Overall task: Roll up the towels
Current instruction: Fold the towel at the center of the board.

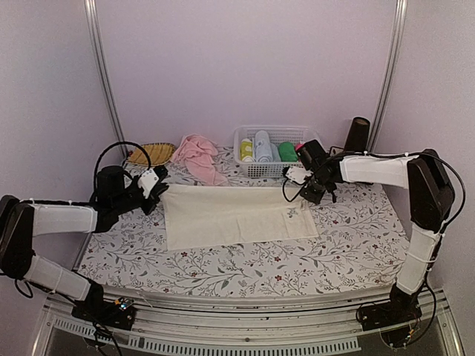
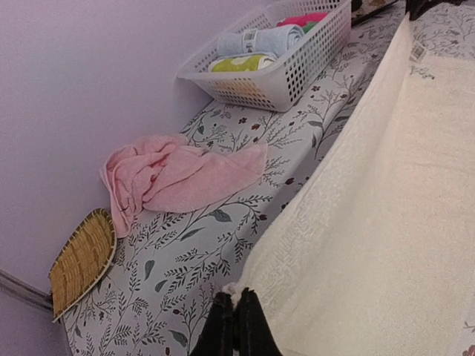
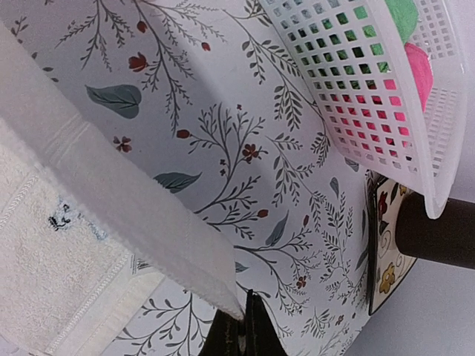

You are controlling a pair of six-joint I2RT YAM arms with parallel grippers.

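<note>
A cream towel [image 1: 237, 215] lies spread flat in the middle of the table, and its far edge is folded over and held up. My left gripper [image 1: 158, 187] is shut on the towel's far left corner; the left wrist view shows the gripper [image 2: 236, 300] pinching the corner of the cream towel [image 2: 386, 222]. My right gripper [image 1: 299, 182] is shut on the far right corner, which the right wrist view shows lifted off the table between the gripper's [image 3: 249, 315] fingers, the cream towel [image 3: 89, 178] hanging from it. A pink towel [image 1: 199, 157] [image 2: 178, 178] lies crumpled at the back left.
A white mesh basket [image 1: 274, 130] [image 2: 297, 70] [image 3: 356, 96] with several rolled towels stands at the back right. A woven tray [image 1: 151, 153] [image 2: 82, 259] sits at the back left. A dark cylinder [image 1: 357, 133] [image 3: 438, 233] stands beside the basket.
</note>
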